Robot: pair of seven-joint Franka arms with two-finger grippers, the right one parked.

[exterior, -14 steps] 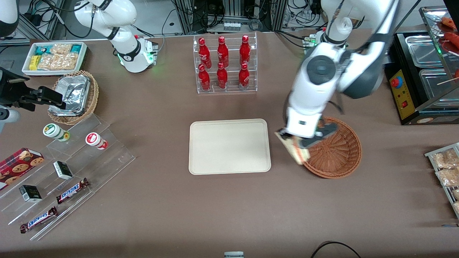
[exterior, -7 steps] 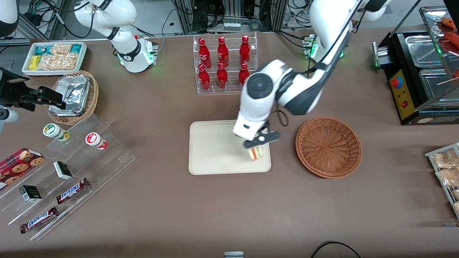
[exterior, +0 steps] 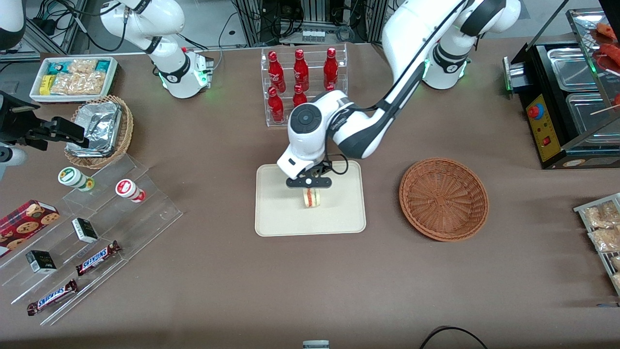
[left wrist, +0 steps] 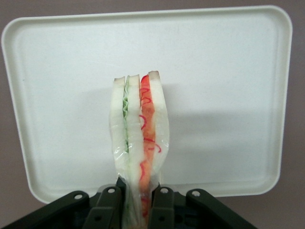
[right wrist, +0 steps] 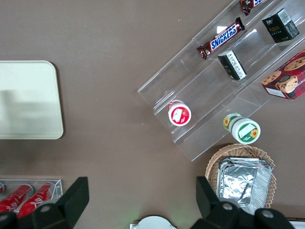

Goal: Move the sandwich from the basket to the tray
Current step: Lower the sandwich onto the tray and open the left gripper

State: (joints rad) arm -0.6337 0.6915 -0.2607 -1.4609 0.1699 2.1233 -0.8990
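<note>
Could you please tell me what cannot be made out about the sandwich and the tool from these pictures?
- Front view: whether the sandwich touches the tray; the tool above it hides its upper part.
- Left wrist view: the sandwich's gripped end, cut off by the edge between the fingers.
- Right wrist view: only the tray's end shows.

You can read "SNICKERS" on the two chocolate bars point(exterior: 98, 258) point(exterior: 52, 297) lying on the clear stepped shelf point(exterior: 97, 232), and on the one bar point(right wrist: 224, 38) fully shown in the right wrist view. The small black box point(right wrist: 281, 25) beside it bears print that looks like "Fette".
</note>
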